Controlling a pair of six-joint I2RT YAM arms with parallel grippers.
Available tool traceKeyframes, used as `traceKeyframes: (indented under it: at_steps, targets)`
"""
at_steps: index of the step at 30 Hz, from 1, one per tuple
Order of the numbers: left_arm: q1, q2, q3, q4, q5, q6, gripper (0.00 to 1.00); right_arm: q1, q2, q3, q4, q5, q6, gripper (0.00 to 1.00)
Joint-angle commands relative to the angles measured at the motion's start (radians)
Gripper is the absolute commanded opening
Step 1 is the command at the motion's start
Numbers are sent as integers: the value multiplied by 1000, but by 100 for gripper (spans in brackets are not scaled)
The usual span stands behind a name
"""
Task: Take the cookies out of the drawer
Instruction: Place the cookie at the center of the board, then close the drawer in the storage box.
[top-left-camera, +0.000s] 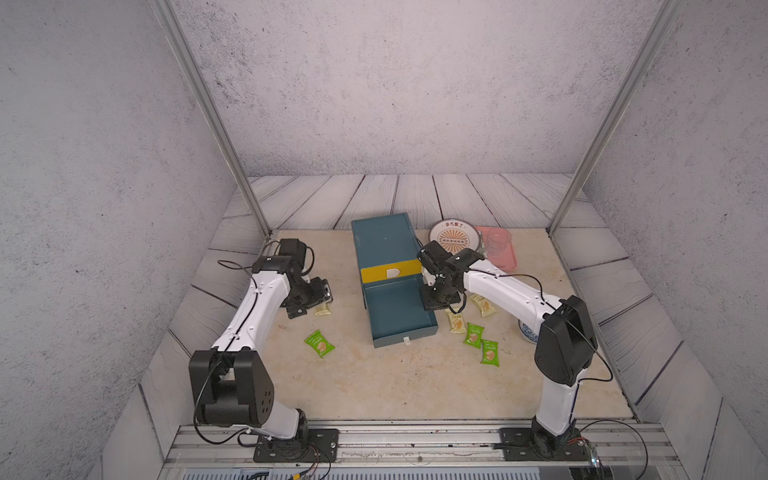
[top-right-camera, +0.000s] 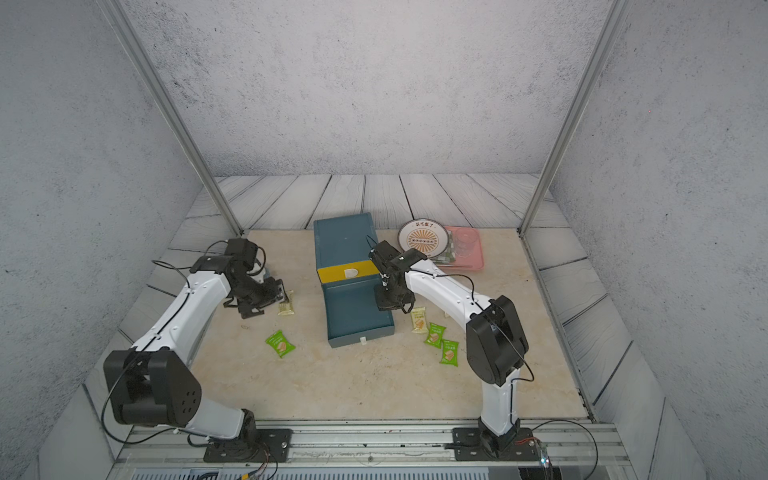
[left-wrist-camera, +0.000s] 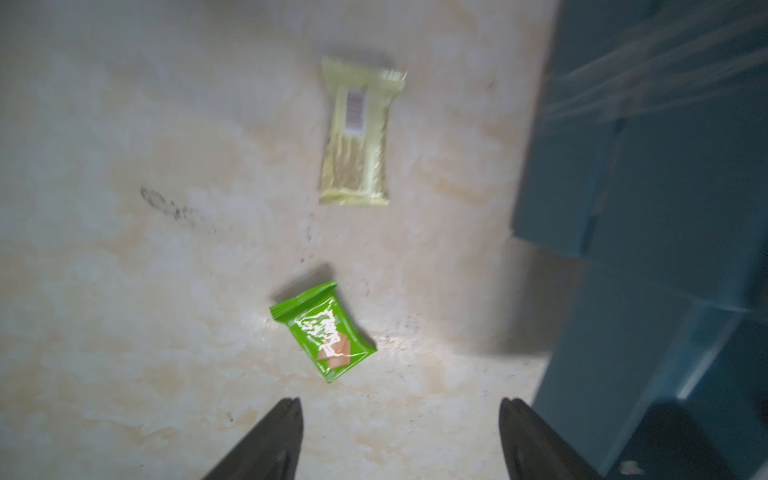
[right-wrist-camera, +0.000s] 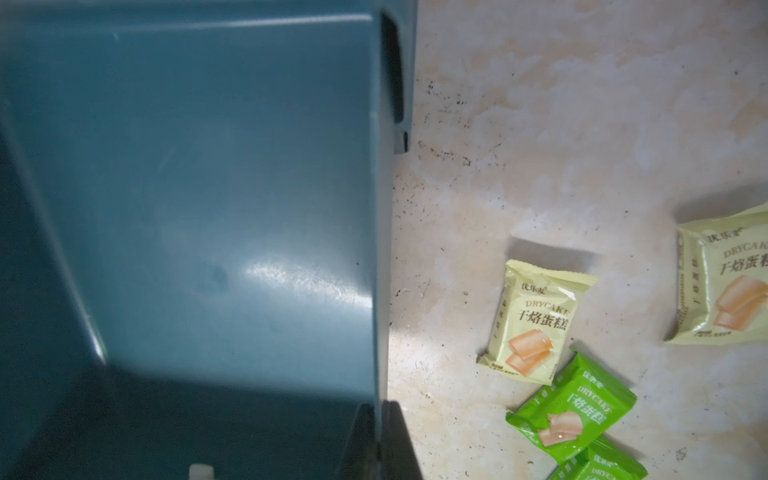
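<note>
The teal drawer (top-left-camera: 399, 309) stands pulled out of its cabinet (top-left-camera: 382, 241), and its floor (right-wrist-camera: 208, 208) is bare. My right gripper (right-wrist-camera: 380, 409) is shut on the drawer's right side wall (right-wrist-camera: 380, 249), one finger on each side. Several cookies lie on the table right of the drawer, pale yellow (right-wrist-camera: 536, 320) and green (right-wrist-camera: 573, 411). My left gripper (left-wrist-camera: 401, 405) is open and holds nothing, left of the drawer. A pale yellow cookie packet (left-wrist-camera: 357, 133) lies face down just by it (top-left-camera: 323, 309). A green one (left-wrist-camera: 324, 332) lies nearer the front (top-left-camera: 319, 344).
A patterned plate (top-left-camera: 455, 239) and a pink tray (top-left-camera: 505, 257) with a clear cup (top-left-camera: 498, 241) stand behind the right arm. A blue-and-white bowl (top-left-camera: 527, 332) shows partly beside the right arm's elbow. Metal frame posts rise at the back corners.
</note>
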Motion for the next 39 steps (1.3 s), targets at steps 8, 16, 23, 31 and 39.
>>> traceKeyframes:
  at_steps: [8, 16, 23, 31, 39]
  targets:
    - [-63, 169, 430, 177, 150, -148, 82, 3, 15, 46, 20, 12, 29, 0]
    - [-111, 487, 820, 65, 75, -50, 82, 3, 23, 42, 22, 8, 34, 0]
    - [-109, 636, 971, 52, -14, 0, 83, 3, 30, 45, 9, 17, 38, 0]
    - [-107, 752, 1041, 172, 131, 1, 85, 2, 13, 26, 21, 35, 61, 0]
    - [-109, 828, 1018, 221, 273, 24, 84, 3, 18, 39, 25, 28, 61, 0]
